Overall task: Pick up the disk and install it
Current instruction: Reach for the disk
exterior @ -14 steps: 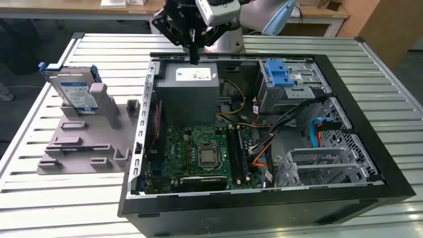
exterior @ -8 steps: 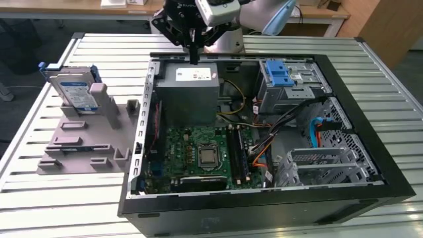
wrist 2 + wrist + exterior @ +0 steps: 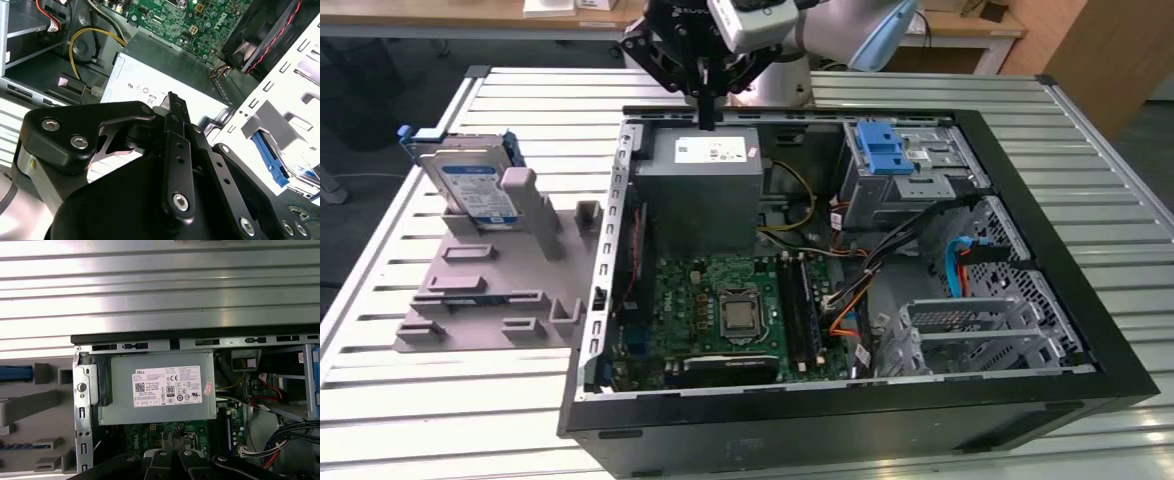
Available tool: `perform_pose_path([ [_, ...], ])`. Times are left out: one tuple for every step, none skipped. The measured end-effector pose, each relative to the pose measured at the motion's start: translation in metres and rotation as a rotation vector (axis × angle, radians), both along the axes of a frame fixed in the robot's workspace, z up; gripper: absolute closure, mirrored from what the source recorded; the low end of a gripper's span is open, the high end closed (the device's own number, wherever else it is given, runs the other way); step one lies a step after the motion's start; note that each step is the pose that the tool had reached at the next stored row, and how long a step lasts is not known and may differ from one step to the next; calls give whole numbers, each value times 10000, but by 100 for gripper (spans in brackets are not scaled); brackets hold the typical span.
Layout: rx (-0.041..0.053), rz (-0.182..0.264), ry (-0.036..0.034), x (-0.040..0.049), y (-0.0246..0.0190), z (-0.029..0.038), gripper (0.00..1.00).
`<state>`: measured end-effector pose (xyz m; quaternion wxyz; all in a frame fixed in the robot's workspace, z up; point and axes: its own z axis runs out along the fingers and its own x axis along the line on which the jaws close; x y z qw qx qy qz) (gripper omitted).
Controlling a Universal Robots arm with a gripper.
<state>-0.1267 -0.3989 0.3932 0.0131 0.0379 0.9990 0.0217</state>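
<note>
The disk [image 3: 470,185] stands upright on its edge in a grey holder at the exterior view's left. It is silver with a white-and-blue label and a blue bracket around it. Its blue top edge [image 3: 15,373] shows in the first wrist view. My gripper [image 3: 707,118] hangs over the far rim of the open computer case, above the grey power supply box [image 3: 704,185], well to the right of the disk. Its black fingers [image 3: 172,100] are pressed together with nothing between them.
The open computer case [image 3: 1067,300] lies on a slatted metal table [image 3: 400,400]. Inside are a green motherboard [image 3: 734,310], loose cables, and a silver drive cage with a blue latch [image 3: 894,160]. The grey holder plate [image 3: 494,290] has several raised tabs.
</note>
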Motion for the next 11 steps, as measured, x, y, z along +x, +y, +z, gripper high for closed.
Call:
perform_pose_path([
  [0, 0, 0, -5, 0, 0, 89],
  [0, 0, 0, -10, 0, 0, 89],
  [0, 0, 0, -14, 0, -1, 89],
  [0, 0, -1, -21, 0, -1, 89],
  [0, 0, 0, -32, 0, -2, 89],
  [0, 0, 0, -37, 0, -2, 89],
  [0, 1, 0, -42, 0, -2, 89],
  [0, 0, 0, -48, 0, -3, 89],
  [0, 0, 0, -52, 0, -3, 89],
  [0, 0, 0, -55, 0, -3, 89],
  [0, 0, 0, -59, 0, -3, 89],
])
